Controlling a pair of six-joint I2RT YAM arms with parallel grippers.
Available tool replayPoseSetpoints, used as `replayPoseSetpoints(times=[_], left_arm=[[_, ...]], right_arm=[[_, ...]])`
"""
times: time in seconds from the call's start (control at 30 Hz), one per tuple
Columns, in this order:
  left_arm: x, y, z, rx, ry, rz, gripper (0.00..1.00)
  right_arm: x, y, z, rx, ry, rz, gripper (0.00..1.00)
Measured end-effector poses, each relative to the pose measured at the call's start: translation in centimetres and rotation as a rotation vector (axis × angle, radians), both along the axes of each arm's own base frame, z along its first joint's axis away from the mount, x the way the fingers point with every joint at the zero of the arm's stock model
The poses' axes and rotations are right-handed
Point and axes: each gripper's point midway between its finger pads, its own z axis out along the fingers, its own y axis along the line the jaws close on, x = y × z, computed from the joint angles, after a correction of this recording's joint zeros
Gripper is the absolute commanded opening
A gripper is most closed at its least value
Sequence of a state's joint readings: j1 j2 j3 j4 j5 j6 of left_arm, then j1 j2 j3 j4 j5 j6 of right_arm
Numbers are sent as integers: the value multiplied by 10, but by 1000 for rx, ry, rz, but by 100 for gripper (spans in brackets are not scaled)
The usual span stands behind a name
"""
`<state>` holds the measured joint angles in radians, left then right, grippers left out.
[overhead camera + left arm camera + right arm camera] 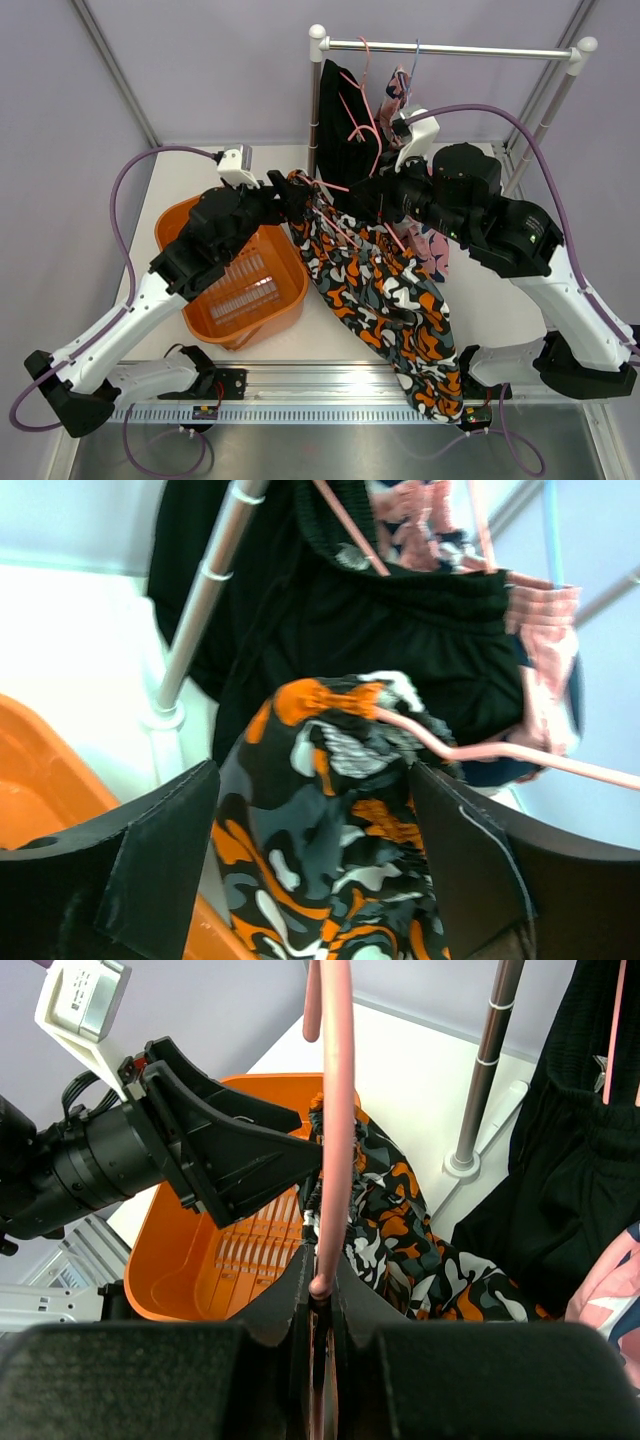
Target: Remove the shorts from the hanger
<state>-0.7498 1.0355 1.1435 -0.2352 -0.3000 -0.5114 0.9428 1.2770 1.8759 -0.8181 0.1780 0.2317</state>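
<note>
Top view first: the orange, black and white camouflage-print cloth shorts (385,300) hang from the pink hanger above the white surface (200,170). Their long axis runs diagonally, waistband up by the centre, legs trailing to the near right edge. The left end effector (293,198) sits right at that waistband and looks the nearer of the two, with the right end effector (350,208) just beside it.

Left wrist view: the fingers stand wide, straddling the bunched waistband and not yet pinching it. The thin pink wire hanger (500,750) runs off to the right.

Right wrist view: the jaws are clamped narrow on the hanger wire, and the shorts hang below and beyond. To free them, the cloth probably has to slide along the wire — away from the right arm, towards the left.
</note>
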Motion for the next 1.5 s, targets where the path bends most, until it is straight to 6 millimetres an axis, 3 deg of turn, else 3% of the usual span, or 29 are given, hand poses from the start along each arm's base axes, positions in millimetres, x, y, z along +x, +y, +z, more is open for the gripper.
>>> replayPoseSetpoints(times=[0.17, 0.5, 0.63, 0.67, 0.7, 1.0, 1.23, 1.5], left_arm=[[-3, -8, 3, -6, -13, -42, 82], [8, -24, -15, 36, 31, -57, 61], [9, -24, -16, 33, 37, -53, 22], [9, -24, -16, 34, 38, -50, 7], [10, -23, -15, 36, 34, -47, 1], [12, -16, -7, 39, 25, 3, 0], [29, 7, -9, 97, 48, 166, 0], [54, 15, -33, 176, 107, 268, 0]], right_arm=[[1, 0, 3, -3, 0, -3, 0], [1, -1, 0, -21, 12, -4, 0], [0, -2, 0, -24, 10, -5, 0], [1, -2, 0, -26, 9, -7, 0], [1, -3, 0, -29, 8, -10, 0], [0, -8, 2, -28, -4, -18, 0], [-9, -18, 2, -17, -10, -12, 0], [-25, -33, 16, 32, -45, 11, 0]])
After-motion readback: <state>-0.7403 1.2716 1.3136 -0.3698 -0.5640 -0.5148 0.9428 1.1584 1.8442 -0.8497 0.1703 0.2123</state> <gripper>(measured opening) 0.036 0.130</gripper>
